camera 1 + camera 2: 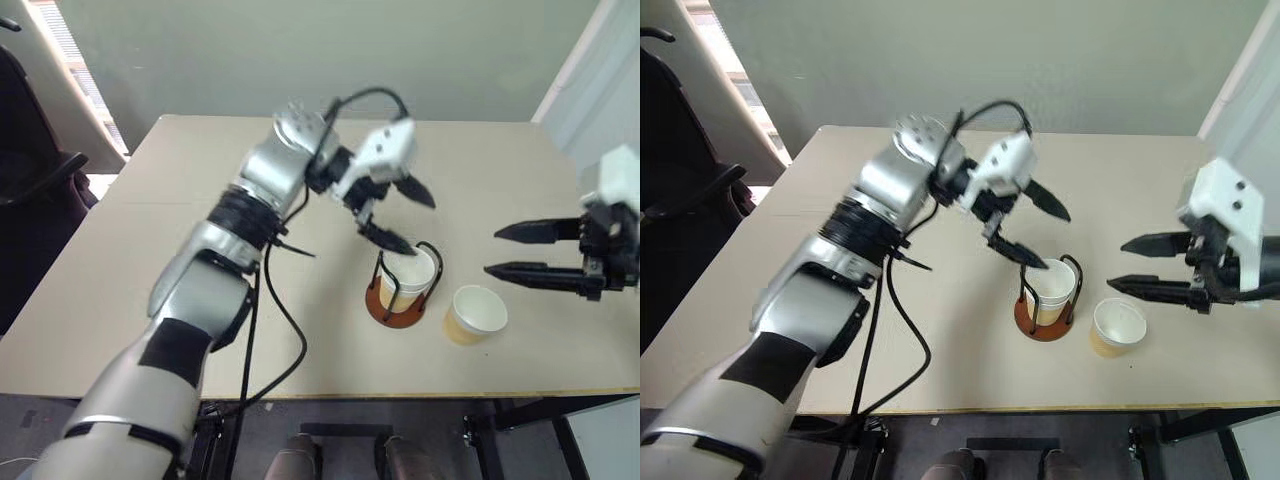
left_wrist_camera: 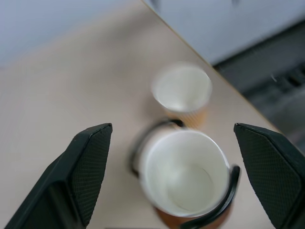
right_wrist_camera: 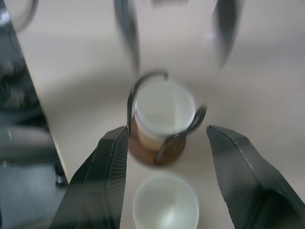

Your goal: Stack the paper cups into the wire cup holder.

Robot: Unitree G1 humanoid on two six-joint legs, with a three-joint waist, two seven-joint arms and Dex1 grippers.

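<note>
A paper cup (image 1: 409, 277) is sitting inside the wire holder (image 1: 404, 298) near the table's (image 1: 150, 260) front edge. Another cup (image 1: 474, 314) is standing just right, still unstacked. The left hand (image 1: 398, 215) is hovering released above the holder; the right hand (image 1: 503, 251) is waiting spread and empty.

We see our left arm (image 1: 215, 270) clad in silver-grey shells with black joint bands, a black cable looping alongside. Each wrist carries a white housing, ending in two tapered black fingers (image 1: 385, 237) with textured pads.
</note>
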